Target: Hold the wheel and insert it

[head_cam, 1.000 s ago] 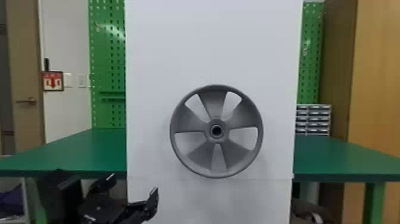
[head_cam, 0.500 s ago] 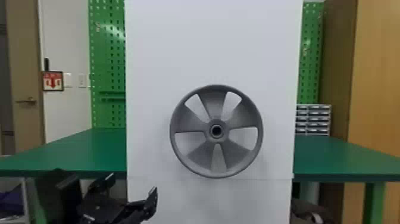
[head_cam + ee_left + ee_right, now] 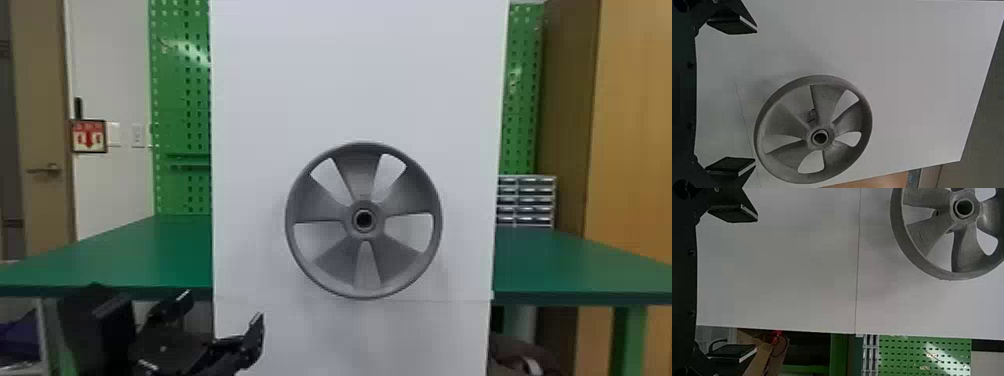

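Left claw (image 3: 224,306) and right claw (image 3: 753,283) gape toward a white panel (image 3: 360,75); green table (image 3: 125,255), pegboard (image 3: 175,100) behind.

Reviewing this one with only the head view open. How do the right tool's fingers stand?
Observer: Open: in the right wrist view, the right tool has its fingers wide apart, with nothing between them.
Operator: And is anything behind the wheel, close to its hub?
Observer: Yes, a small part shows through a gap in the wheel, beside the hub, in the left wrist view. I can't tell what it is.
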Robot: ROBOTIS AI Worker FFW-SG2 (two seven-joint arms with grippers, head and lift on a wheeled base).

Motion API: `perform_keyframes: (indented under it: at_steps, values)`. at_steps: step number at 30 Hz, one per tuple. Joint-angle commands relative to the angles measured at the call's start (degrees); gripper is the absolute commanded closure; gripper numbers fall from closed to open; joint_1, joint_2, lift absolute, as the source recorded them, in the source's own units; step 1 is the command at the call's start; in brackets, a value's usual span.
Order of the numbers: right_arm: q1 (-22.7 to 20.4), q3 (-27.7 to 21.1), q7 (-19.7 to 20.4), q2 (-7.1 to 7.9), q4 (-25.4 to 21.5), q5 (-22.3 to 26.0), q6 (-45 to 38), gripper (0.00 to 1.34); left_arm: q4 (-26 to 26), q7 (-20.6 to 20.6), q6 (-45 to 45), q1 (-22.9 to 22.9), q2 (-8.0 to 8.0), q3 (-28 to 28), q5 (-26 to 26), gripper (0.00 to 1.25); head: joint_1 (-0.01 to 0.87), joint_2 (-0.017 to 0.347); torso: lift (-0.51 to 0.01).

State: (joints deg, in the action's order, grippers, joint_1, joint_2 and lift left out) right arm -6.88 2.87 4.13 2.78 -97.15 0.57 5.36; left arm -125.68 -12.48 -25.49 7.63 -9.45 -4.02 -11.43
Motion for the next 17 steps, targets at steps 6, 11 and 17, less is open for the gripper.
perform_keyframes:
  at_steps: [6, 11, 17]
  values:
    - [0.3, 0.6, 0.0, 0.12, 0.0, 0.5, 0.4, 0.13, 0.0, -0.1, 0.0, -0.2, -0.05, 0.1, -0.1, 0.1, 0.097, 0.015, -0.442]
    - [0.6, 0.7, 0.0, 0.2, -0.4, 0.6, 0.4, 0.13, 0.0, 0.0, 0.0, -0.1, -0.05, 0.1, 0.0, 0.1, 0.097, 0.015, -0.442]
    - [0.8, 0.7, -0.1, 0.29, -0.8, 0.6, 0.4, 0.13, 0.0, -0.1, 0.0, -0.1, -0.05, -0.1, 0.0, 0.1, 0.097, 0.015, -0.442]
